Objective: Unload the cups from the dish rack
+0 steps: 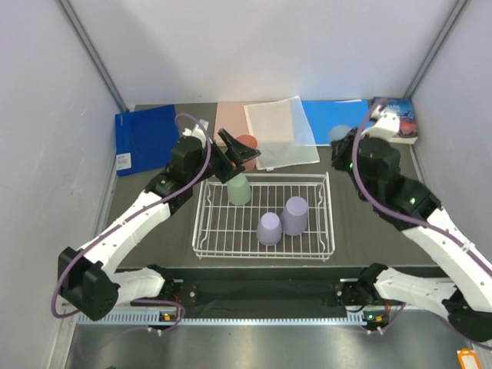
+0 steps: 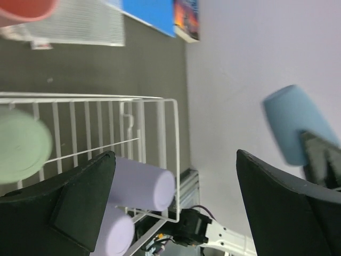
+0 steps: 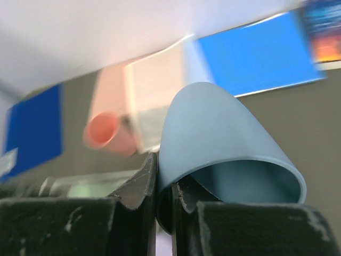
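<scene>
The white wire dish rack (image 1: 327, 201) holds an upside-down pale green cup (image 1: 239, 189) at its back left and two lavender cups (image 1: 270, 228) (image 1: 296, 214) in the middle. My left gripper (image 1: 237, 157) is open and empty above the rack's back left edge, over the green cup (image 2: 21, 145). The salmon pink cup (image 1: 247, 143) sits just behind it, outside the rack. My right gripper (image 3: 162, 176) is shut on the rim of the light blue cup (image 3: 224, 138), held above the table behind the rack's right end (image 1: 339, 136).
Blue folders (image 1: 146, 138) (image 1: 334, 121), a pink sheet (image 1: 231, 121) and a clear sleeve (image 1: 280, 131) lie along the back. A book (image 1: 398, 119) is at the back right. Grey walls close in on three sides.
</scene>
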You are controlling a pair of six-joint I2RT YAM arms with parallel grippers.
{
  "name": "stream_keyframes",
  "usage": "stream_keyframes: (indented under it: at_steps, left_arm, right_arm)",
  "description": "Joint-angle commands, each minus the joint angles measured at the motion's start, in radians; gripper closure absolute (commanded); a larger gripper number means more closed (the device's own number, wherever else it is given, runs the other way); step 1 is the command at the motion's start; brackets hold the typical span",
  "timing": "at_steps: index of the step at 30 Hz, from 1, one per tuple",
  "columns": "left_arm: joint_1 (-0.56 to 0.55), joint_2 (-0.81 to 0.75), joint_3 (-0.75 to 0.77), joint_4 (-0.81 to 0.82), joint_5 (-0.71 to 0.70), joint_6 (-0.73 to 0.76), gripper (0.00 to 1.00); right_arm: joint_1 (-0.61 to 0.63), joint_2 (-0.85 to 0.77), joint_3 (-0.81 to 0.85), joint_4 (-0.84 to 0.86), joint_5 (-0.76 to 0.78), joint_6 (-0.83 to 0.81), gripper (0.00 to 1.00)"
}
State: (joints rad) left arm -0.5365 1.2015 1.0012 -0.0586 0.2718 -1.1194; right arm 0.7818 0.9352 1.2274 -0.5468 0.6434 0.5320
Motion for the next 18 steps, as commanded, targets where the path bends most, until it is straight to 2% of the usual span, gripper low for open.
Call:
stream_keyframes:
  at_steps: [1,2,4,5,8,13,18]
  left_arm:
    - [0.001,-0.059,0.005,-0.159,-0.132,0.039,0.01]
    - [0.001,-0.060,0.019,-0.190,-0.169,0.049,0.01]
    - [0.001,-0.062,0.060,-0.282,-0.198,0.073,0.01]
    - [0.000,-0.062,0.074,-0.311,-0.222,0.075,0.01]
    - [0.000,-0.083,0.099,-0.385,-0.250,0.086,0.01]
    - [0.000,-0.154,0.054,-0.400,-0.293,0.084,0.01]
    - [0.001,-0.189,-0.001,-0.443,-0.301,0.072,0.02]
  right_arm:
    - [-0.244,0.215,0.223,-0.256,0.060,0.000,1.00]
    - [-0.341,0.261,0.280,-0.280,0.018,0.002,1.00]
    - [-0.430,0.373,0.302,-0.298,-0.039,0.016,1.00]
    - [-0.543,0.405,0.319,-0.309,-0.153,0.043,1.00]
    - [-0.723,0.533,0.359,-0.334,-0.316,0.137,1.00]
    - [-0.829,0.767,0.542,-0.377,-0.381,0.175,1.00]
    - [-0.880,0.965,0.717,-0.464,-0.402,0.197,1.00]
